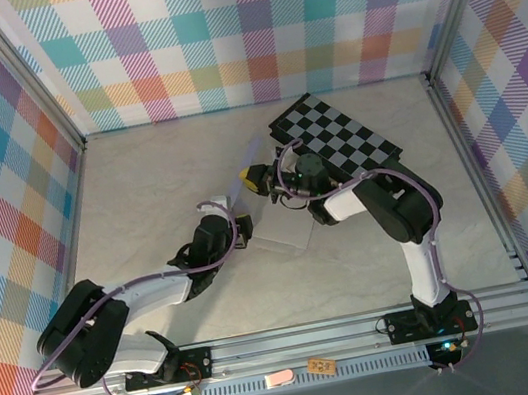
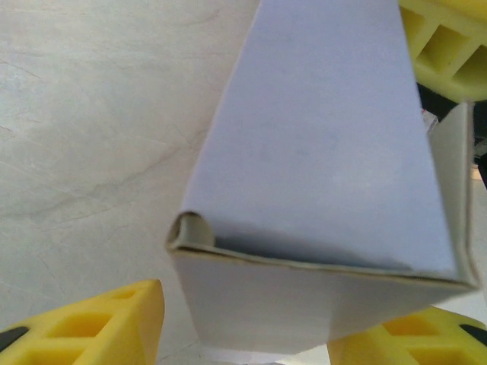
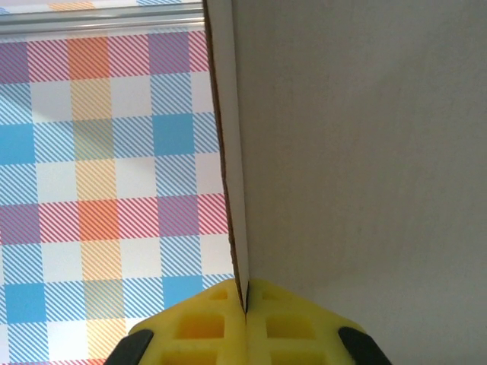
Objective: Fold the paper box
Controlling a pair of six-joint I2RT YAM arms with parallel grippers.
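Left fingers (image 2: 114, 323): bottom of the left wrist view, spread apart on either side of the folded corner. The left-hand one is clear of the card, so there is no grip.
Paper box (image 2: 319, 152): centre of the top view, part-folded, with one lavender panel raised above the table (image 1: 139, 178).
Right fingers (image 3: 190, 327): closed, pinching the edge of an upright panel.
Step in hand: probably creasing a side wall.
Doing it well: hold the pinch as an anchor and close the left fingers squarely, low over the crease, so the thin card doesn't buckle.
Checkerboard (image 1: 345, 138): beyond, upper right of centre.
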